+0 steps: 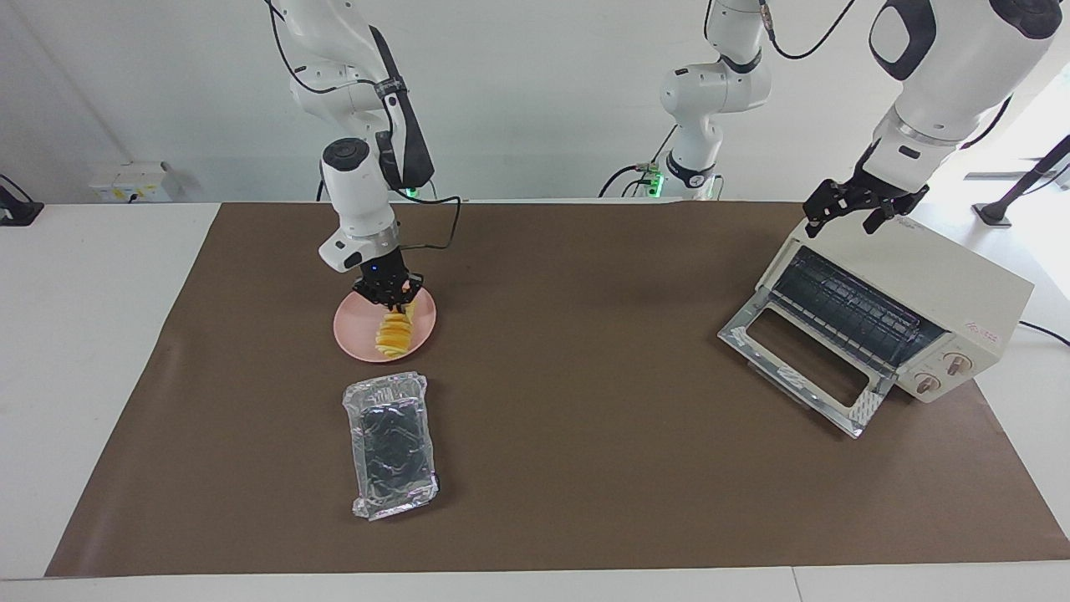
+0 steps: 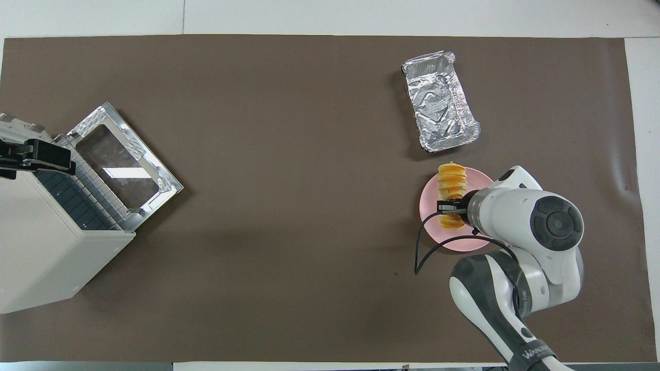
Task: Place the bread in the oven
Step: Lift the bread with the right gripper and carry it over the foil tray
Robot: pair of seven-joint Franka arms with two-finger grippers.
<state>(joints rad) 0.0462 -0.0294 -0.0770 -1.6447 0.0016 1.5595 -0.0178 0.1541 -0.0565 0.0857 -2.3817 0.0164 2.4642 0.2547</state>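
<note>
Right gripper (image 1: 389, 294) pinching bread (image 1: 393, 331) over pink plate (image 1: 355, 330).
Loaf's middle between closed jaws, one end hanging down toward foil tray (image 1: 389, 446); left gripper (image 1: 853, 209) spread over open toaster oven (image 1: 936, 288).

Your facing camera sits high across the table (image 1: 75, 351) and looks back at both arm bases, so the robots stand along its top edge. Your overhead camera hangs above the robots' own end and looks forward and steeply down; the right arm enters from its bottom edge, the left from its left edge. Both stand well back, taking in nearly the whole brown mat (image 2: 289, 206). They are half a turn apart. Both share the oven (image 1: 911, 309), foil tray (image 2: 440, 101) and pink plate (image 1: 355, 330).
</note>
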